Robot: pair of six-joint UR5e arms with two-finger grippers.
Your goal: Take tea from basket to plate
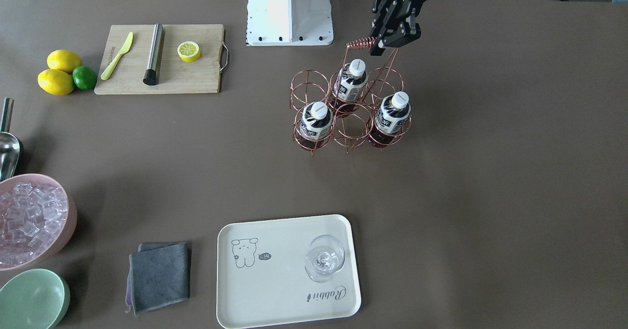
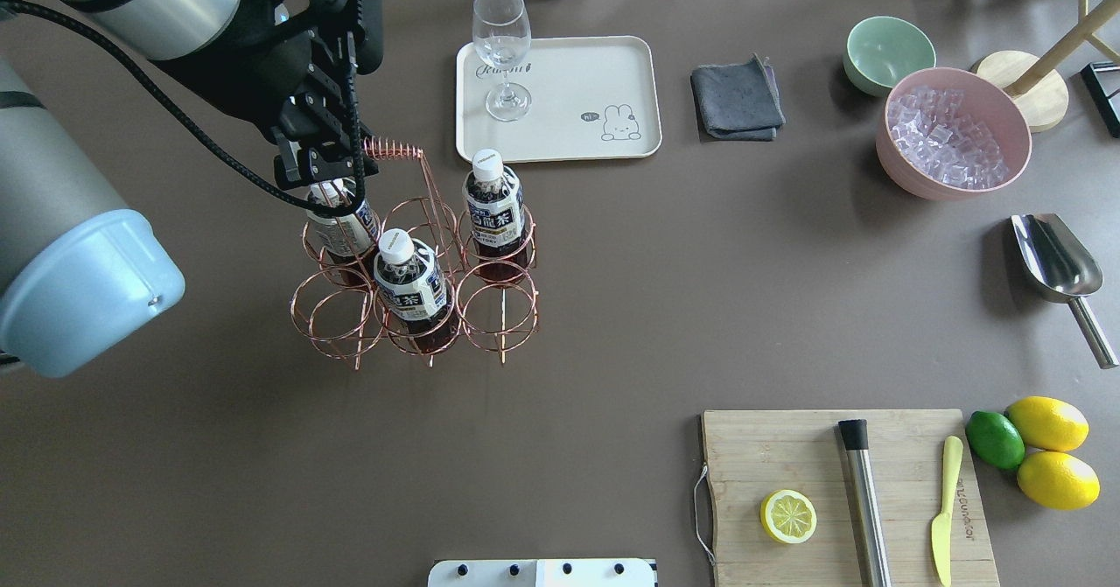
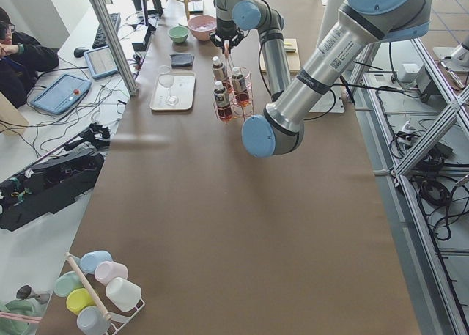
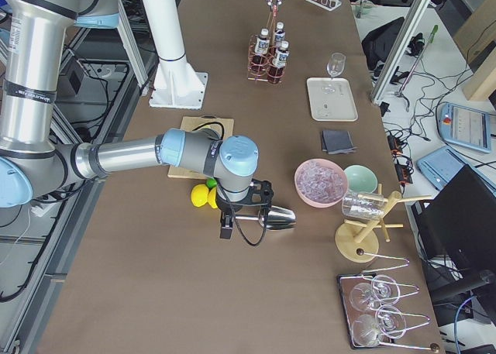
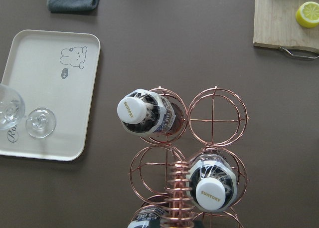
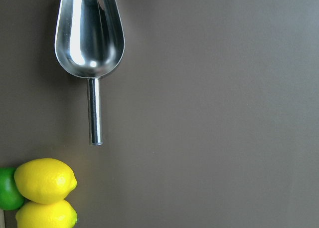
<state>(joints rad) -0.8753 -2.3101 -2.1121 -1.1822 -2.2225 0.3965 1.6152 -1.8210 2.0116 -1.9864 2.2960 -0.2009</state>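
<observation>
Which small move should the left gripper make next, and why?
Probably carry the copper wire rack by its coiled handle with the left gripper. The gripper is closed on that handle; all three bottles stand in cells.

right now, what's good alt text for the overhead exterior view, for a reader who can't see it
The left arm's black gripper is at the coiled handle of a rose-gold wire bottle rack holding three small white-capped bottles of dark tea. Beyond it, a cream rectangular tray bears only a clear wine glass.
</observation>
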